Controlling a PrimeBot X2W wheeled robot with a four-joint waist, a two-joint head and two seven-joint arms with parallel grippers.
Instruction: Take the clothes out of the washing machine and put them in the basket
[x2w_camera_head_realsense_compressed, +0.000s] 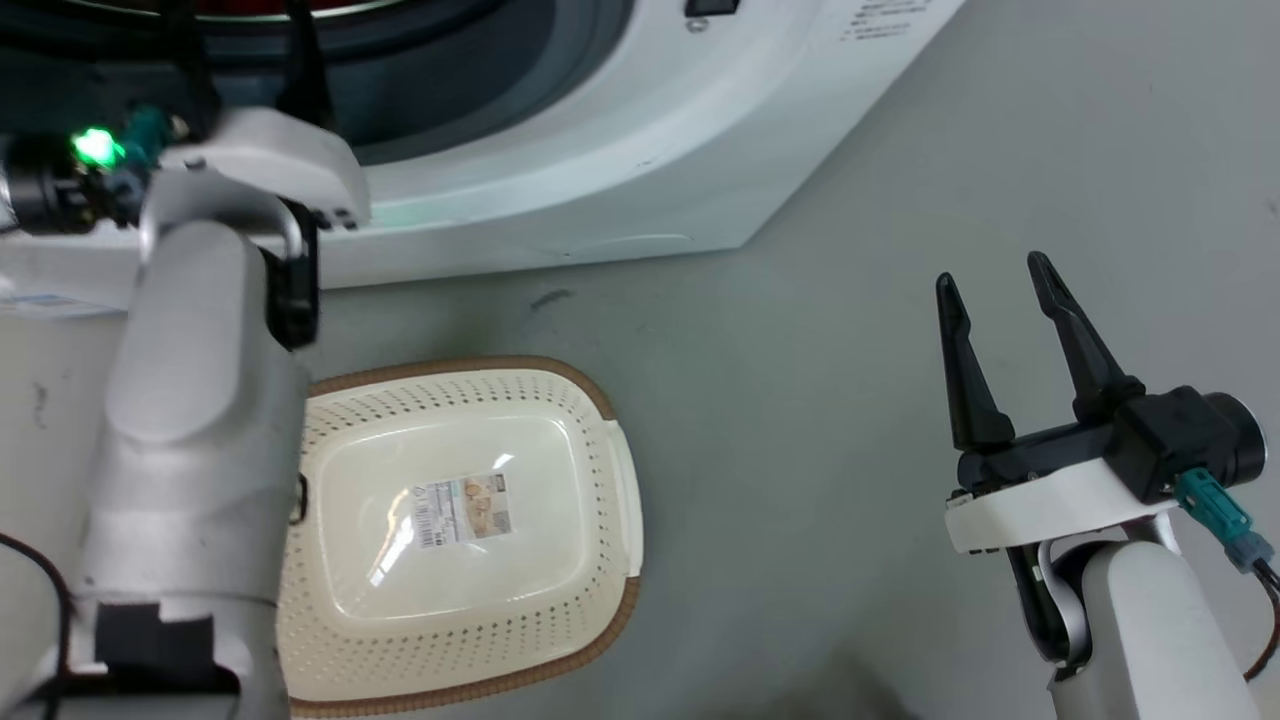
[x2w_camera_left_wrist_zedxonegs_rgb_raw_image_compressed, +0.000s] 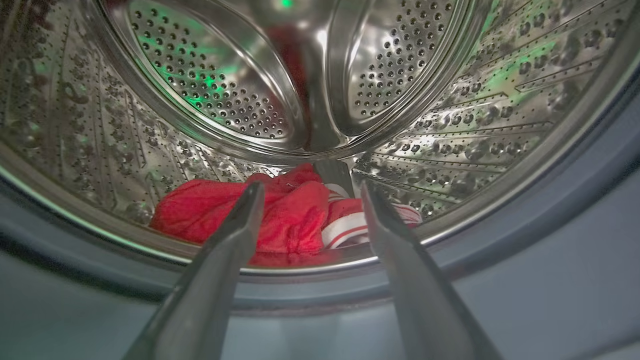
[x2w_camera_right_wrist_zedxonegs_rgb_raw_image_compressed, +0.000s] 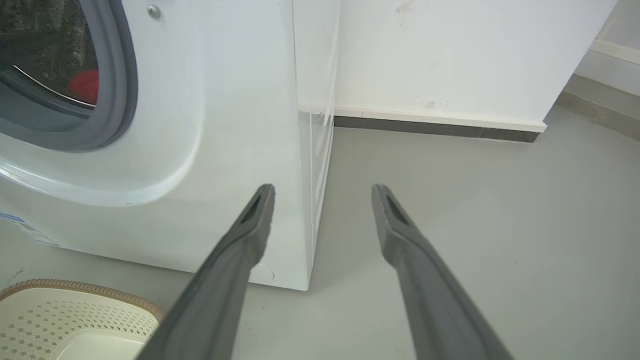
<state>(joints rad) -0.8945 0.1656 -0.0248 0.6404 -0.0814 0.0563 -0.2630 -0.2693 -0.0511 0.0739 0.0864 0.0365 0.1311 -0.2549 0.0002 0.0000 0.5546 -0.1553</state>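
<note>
The clothes (x2w_camera_left_wrist_zedxonegs_rgb_raw_image_compressed: 285, 215), a crumpled red garment with white stripes, lie at the bottom of the washing machine's steel drum (x2w_camera_left_wrist_zedxonegs_rgb_raw_image_compressed: 210, 85). My left gripper (x2w_camera_left_wrist_zedxonegs_rgb_raw_image_compressed: 310, 190) is open at the drum's mouth, above the grey rubber ring (x2w_camera_left_wrist_zedxonegs_rgb_raw_image_compressed: 550, 240). Its fingers point at the clothes and hold nothing. In the head view my left arm (x2w_camera_head_realsense_compressed: 190, 400) reaches up into the washing machine (x2w_camera_head_realsense_compressed: 600, 170). The basket (x2w_camera_head_realsense_compressed: 600, 400), cream with a brown rim, sits on the floor in front of the machine with only a label inside. My right gripper (x2w_camera_head_realsense_compressed: 990, 285) is open and holds nothing, over the floor to the right.
The right wrist view has the machine's front corner (x2w_camera_right_wrist_zedxonegs_rgb_raw_image_compressed: 305, 200), a red glimpse of the clothes (x2w_camera_right_wrist_zedxonegs_rgb_raw_image_compressed: 85, 85) through the opening, a corner of the basket (x2w_camera_right_wrist_zedxonegs_rgb_raw_image_compressed: 75, 295), a white wall with a dark skirting (x2w_camera_right_wrist_zedxonegs_rgb_raw_image_compressed: 435, 127), and grey floor (x2w_camera_right_wrist_zedxonegs_rgb_raw_image_compressed: 500, 225).
</note>
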